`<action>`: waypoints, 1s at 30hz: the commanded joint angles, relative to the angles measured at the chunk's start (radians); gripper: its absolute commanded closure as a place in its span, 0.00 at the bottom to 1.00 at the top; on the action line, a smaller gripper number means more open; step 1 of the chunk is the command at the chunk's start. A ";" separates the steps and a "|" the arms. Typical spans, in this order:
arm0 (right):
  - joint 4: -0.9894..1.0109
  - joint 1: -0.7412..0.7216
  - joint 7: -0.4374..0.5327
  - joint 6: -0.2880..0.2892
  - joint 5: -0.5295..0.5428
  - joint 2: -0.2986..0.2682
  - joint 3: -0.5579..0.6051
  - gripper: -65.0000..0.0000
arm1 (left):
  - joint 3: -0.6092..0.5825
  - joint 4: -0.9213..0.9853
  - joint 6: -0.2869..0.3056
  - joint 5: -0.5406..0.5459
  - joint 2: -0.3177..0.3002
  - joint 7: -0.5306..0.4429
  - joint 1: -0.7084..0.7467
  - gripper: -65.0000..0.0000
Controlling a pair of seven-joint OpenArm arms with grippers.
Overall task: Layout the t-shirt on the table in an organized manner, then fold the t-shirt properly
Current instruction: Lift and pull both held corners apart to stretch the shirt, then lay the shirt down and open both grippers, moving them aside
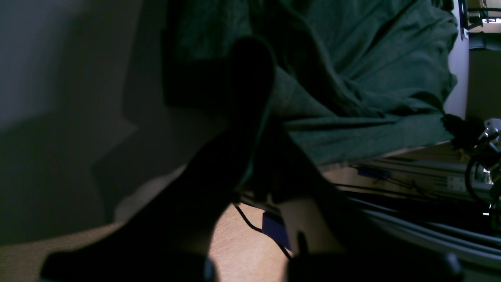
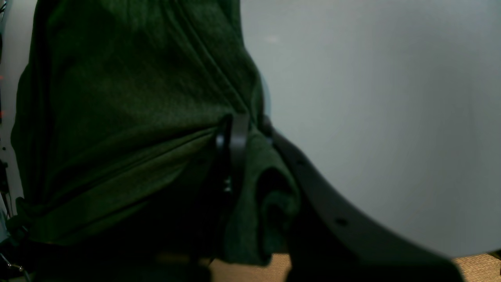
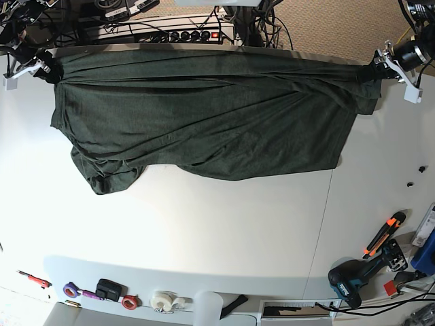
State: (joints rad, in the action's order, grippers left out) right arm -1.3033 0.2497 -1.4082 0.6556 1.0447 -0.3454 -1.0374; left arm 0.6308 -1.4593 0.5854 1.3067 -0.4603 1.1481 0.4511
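The dark green t-shirt is stretched wide along the far edge of the white table, its lower part lying rumpled on the top. My left gripper is shut on the shirt's corner at the far right. The right gripper is shut on the opposite corner at the far left. In the right wrist view, cloth is pinched between the black fingers of the gripper, and a fold bulges below them. The left wrist view is dark: its gripper shows as a silhouette against the shirt.
A power strip and cables lie beyond the far edge. A drill and an orange-handled tool sit at the near right. Tape rolls and small items line the near edge. A thin seam crosses the table.
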 commanded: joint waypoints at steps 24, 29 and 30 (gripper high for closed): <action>-0.013 -0.003 0.012 0.043 0.248 -0.049 -0.005 0.60 | 0.014 -0.014 0.034 0.014 -0.022 -0.048 -0.005 0.61; -0.013 -0.003 0.012 0.043 0.245 -0.068 -0.005 0.60 | 0.014 -0.014 0.041 0.015 -0.022 -0.048 -0.005 0.61; -0.013 -0.003 0.012 0.043 0.241 -0.071 -0.005 0.60 | 0.014 -0.014 0.041 0.018 -0.022 -0.048 -0.005 0.61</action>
State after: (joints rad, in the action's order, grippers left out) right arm -1.3025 0.2489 -1.4136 0.6933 1.2613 -0.3847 -1.0374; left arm 0.6346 -1.4593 0.6220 1.2995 -0.4629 1.1141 0.4480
